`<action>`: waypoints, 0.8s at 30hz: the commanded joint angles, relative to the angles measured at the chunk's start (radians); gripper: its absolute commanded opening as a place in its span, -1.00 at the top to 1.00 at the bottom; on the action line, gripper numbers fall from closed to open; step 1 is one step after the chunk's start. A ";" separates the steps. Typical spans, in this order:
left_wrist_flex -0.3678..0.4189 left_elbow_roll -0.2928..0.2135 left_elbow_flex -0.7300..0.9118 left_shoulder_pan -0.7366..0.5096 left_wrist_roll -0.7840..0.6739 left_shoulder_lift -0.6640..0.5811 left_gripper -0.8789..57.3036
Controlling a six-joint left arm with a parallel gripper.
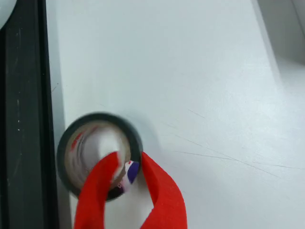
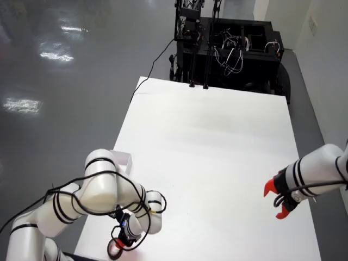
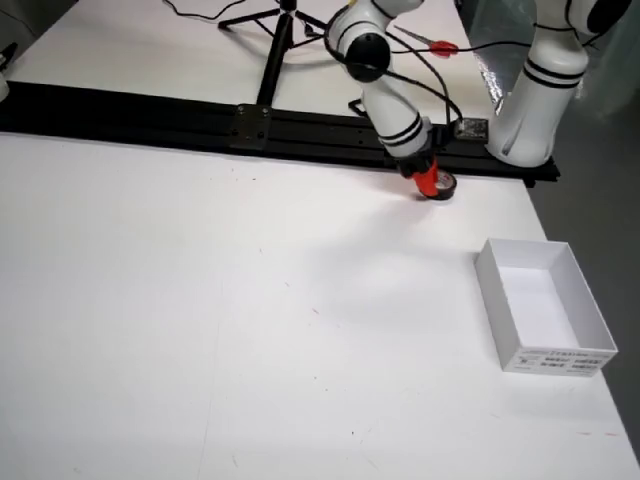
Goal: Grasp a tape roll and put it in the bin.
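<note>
Red-fingered gripper [image 1: 127,164] partly open, one finger inside the core and one outside the wall of tape roll [image 1: 97,152], lying flat, axis vertical, on white table [image 1: 200,95].

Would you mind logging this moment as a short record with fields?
Tape roll: flat on the white table, beside the black rail
Gripper: red jaws straddle the roll's wall, one inside the core, one outside
Grasp: cannot tell whether closed
Bin: white box, nothing inside, away from the roll
</note>
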 commanded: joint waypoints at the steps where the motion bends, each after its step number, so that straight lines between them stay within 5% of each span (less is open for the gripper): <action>1: -0.041 -0.001 0.000 0.004 -0.005 0.015 0.99; 24: 0.080 0.083 -0.006 0.168 0.018 -0.226 0.99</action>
